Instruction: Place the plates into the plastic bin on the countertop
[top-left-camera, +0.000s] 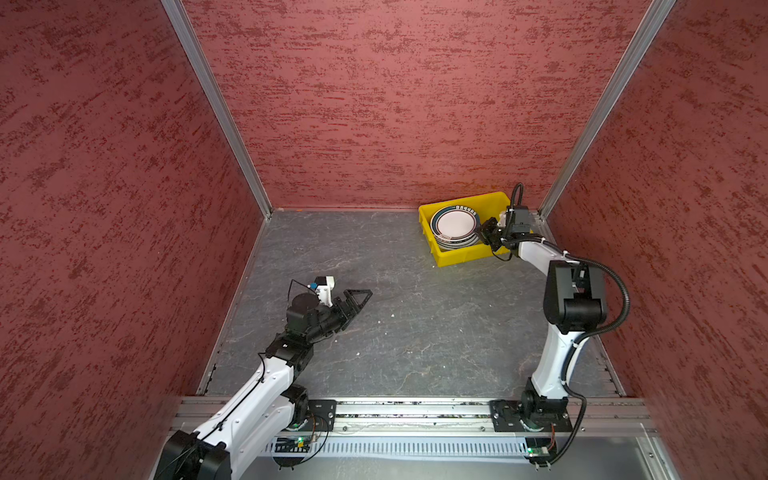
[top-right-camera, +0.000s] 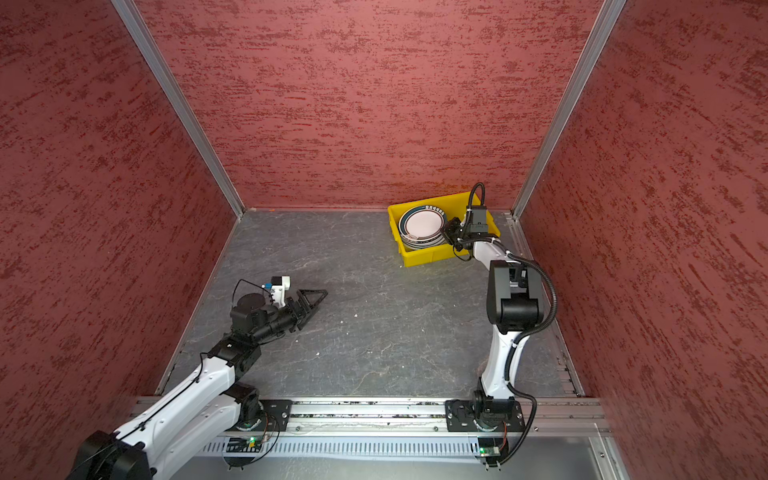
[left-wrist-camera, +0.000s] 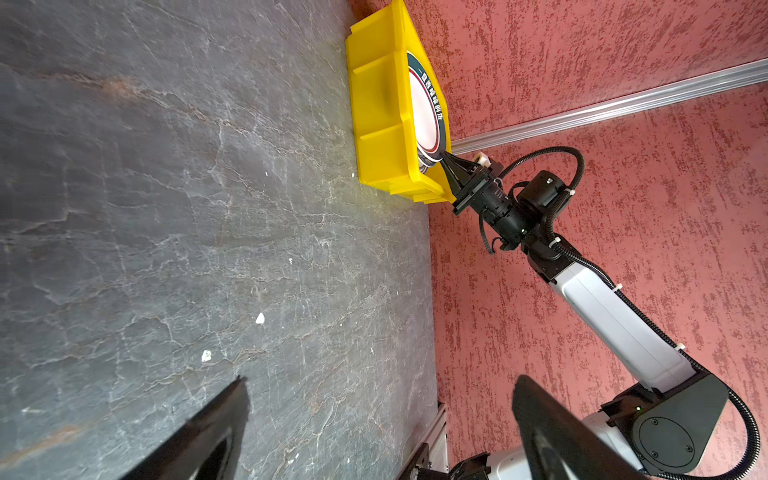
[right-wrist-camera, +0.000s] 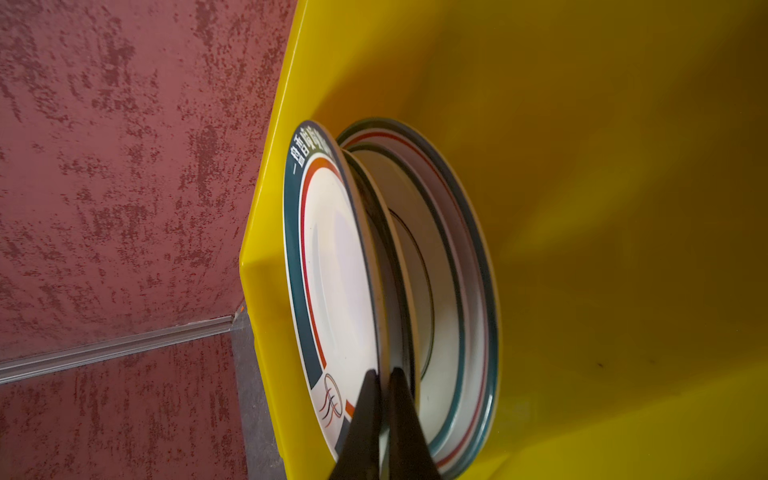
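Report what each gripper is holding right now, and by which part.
The right gripper is shut on the rim of the top white, dark-green-rimmed round plate, stacked in the yellow plastic bin. The left gripper is open, holding nothing.

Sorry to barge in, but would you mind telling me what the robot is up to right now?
The right gripper is shut on the rim of the top plate, which lies on a stack of plates inside the yellow plastic bin at the far right corner of the countertop; it has not let go yet. The left gripper is open and empty, low over the near left of the countertop. No plates show outside the bin.
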